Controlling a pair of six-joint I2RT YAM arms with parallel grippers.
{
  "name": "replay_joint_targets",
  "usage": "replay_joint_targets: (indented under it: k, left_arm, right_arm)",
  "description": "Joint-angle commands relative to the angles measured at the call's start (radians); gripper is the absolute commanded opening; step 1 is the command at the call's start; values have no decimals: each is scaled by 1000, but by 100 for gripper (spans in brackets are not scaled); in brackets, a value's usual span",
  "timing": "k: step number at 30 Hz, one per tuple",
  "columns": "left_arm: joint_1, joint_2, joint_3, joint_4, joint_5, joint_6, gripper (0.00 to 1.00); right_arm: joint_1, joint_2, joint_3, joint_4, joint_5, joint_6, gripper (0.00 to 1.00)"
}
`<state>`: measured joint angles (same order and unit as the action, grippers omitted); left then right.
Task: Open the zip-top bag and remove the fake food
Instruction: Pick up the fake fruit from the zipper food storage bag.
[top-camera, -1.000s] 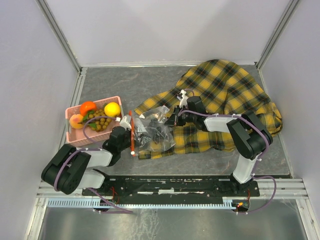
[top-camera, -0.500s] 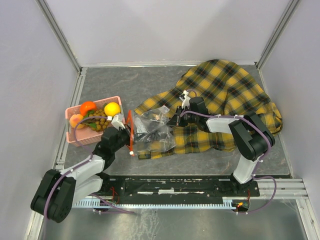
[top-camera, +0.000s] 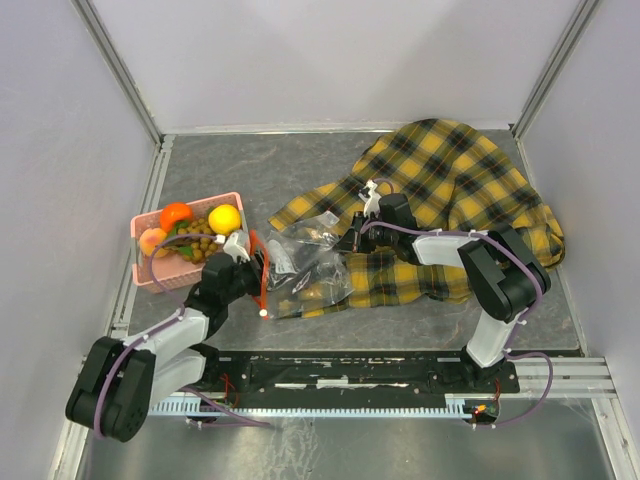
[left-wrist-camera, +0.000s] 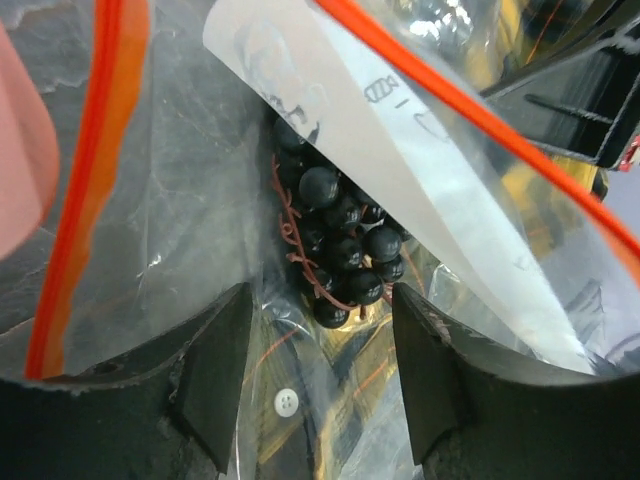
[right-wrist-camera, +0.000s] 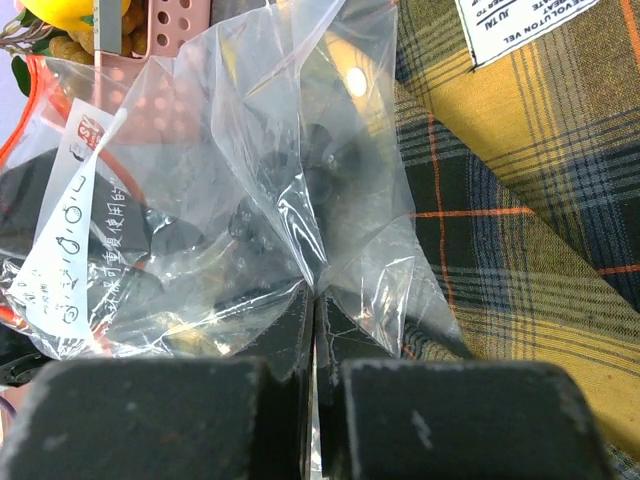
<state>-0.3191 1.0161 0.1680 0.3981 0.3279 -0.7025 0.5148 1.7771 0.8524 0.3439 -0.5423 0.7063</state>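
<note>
The zip-top bag lies mid-table with its far end over the plaid cloth. Its red-strip mouth is turned toward your left gripper, whose fingers stand well apart and hold nothing. Your right gripper is closed tight on a fold of the bag's clear film at the other end. If you close the left here, I judge you could catch film along with the dark berries and drag the whole bag, or pull that thin fold out of the right pinch. Only the left wrist view shows the berries deep inside the open mouth; the top view shows the pink basket just beside it, holding fruit.
</note>
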Motion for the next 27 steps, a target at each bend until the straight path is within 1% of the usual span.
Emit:
replay_joint_targets:
  k: [1,5,9,13,18,24,27]
  left_arm:
    - [2,58,33,56,108,49,67]
    - [-6,82,38,74,115,36,71]
    - [-16,89,57,80,104,25,72]
    - [-29,120,72,112,99,5,73]
    - [-61,210,98,149,77,-27,73]
    - [-94,311,138,160,47,-45,74]
    - [-124,358,163,165,33,-47,75]
  right_arm:
    - [-6,-14,-4,65,-19,2,2]
    - [-5,-6,-3,74,-25,12,2]
    - [6,13,0,72,-27,13,2]
    - [35,31,31,-20,24,-39,2]
    - [92,72,88,-102,71,-86,3]
    - [126,115,145,-154,97,-110,3]
    - [143,133,159,-148,88,-98,3]
